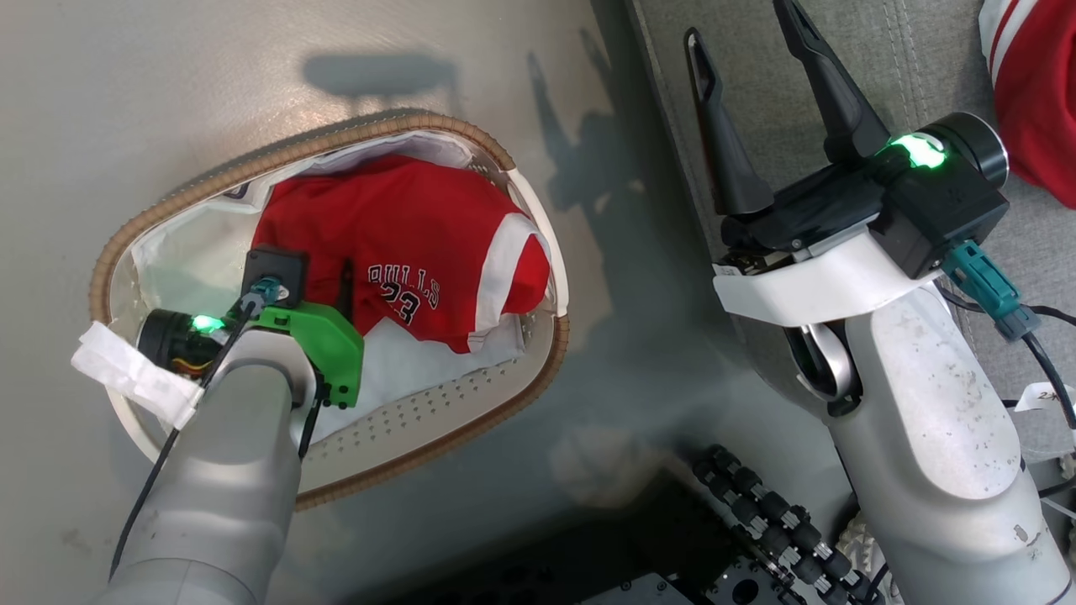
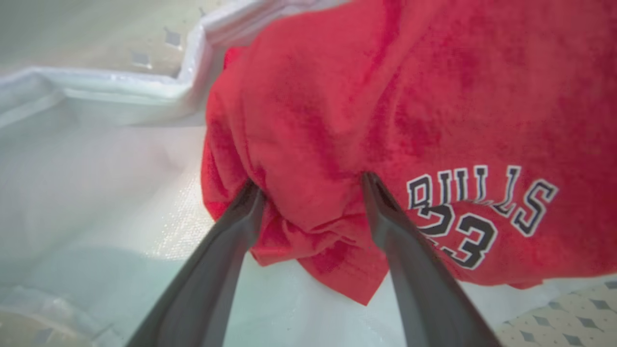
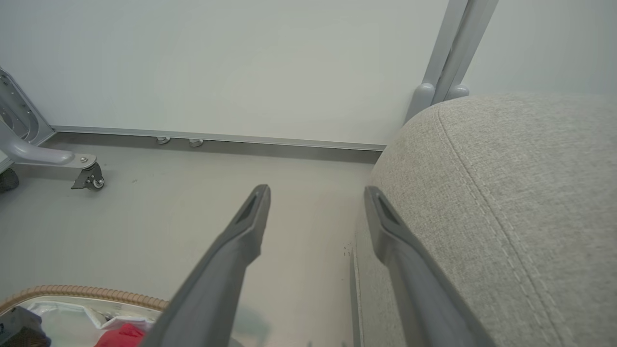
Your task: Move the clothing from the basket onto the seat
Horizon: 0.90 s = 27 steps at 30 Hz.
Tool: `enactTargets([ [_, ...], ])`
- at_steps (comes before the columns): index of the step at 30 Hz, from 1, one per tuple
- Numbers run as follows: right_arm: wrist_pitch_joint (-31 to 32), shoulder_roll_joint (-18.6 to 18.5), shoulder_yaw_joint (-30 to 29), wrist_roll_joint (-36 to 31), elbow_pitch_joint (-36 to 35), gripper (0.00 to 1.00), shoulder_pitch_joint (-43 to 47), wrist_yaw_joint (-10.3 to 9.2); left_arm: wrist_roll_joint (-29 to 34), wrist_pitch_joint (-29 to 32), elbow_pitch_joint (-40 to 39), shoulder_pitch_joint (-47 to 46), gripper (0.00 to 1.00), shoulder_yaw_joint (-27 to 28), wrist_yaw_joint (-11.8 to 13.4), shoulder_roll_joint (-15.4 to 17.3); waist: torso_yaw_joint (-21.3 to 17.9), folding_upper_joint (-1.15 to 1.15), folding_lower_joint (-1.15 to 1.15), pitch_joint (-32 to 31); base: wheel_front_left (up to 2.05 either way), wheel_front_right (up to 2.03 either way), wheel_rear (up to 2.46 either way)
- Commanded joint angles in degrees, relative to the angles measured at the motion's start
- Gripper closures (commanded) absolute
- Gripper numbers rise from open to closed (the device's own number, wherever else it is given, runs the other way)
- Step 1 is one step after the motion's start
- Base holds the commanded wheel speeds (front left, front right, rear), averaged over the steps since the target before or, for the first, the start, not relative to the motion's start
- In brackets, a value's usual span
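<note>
Expect soft, light, limp clothing (image 1: 403, 227) in basket (image 1: 471, 420). Pinch bunched fold between spread fingers of left hand (image 2: 312, 183), beside lettering (image 2: 482, 193). Note right hand (image 3: 316, 190) spread too, empty.

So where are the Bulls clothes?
Head view, left side: the red Bulls clothes lie in the basket on a white sheet, the open left gripper straddling a fold.

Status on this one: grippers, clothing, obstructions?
Left gripper open, astride a jersey fold in basket. Right gripper open, empty, by seat. One red garment on seat. Nothing seen blocking.
</note>
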Motion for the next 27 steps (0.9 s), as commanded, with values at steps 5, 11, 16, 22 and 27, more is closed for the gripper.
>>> enactTargets([
  [5, -0.1, -0.1, -0.4, -0.2, -0.1, 0.0, -0.7, -0.08, -2.2, 0.0, -2.6, -0.2, 1.0, -0.1, -1.7, -0.7, 0.1, 0.0, -0.01, 0.0, 0.0, 0.0, 0.0],
  [11, -0.1, -0.1, -0.7, 0.6, 0.4, 0.0, -0.9, -0.08, -3.0, 0.0, -3.1, 0.5, 1.0, -1.3, -2.3, -0.6, -0.1, 0.0, -0.01, -1.0, 0.0, 0.0, 0.0],
  [16, -0.1, -0.1, -1.2, 1.3, 1.4, 0.0, -0.2, -0.08, -4.6, 0.0, -6.2, 3.0, 1.0, -1.4, -2.3, -0.9, 0.4, 0.0, -0.01, -3.9, 0.0, 0.0, 0.0],
  [22, -0.1, -0.1, -1.2, 0.9, 3.0, 0.0, 1.4, -0.08, -5.8, 0.0, -12.2, 7.4, 1.0, -3.4, -2.3, -1.1, 2.0, 0.0, -0.01, -9.3, 0.0, 0.0, 0.0],
  [27, -0.1, -0.1, -1.3, 0.3, 4.8, 0.0, 3.0, -0.08, -7.0, 0.0, -18.2, 11.7, 1.0, -4.0, -2.3, -1.3, 3.9, 0.0, -0.01, -14.7, 0.0, 0.0, 0.0],
])
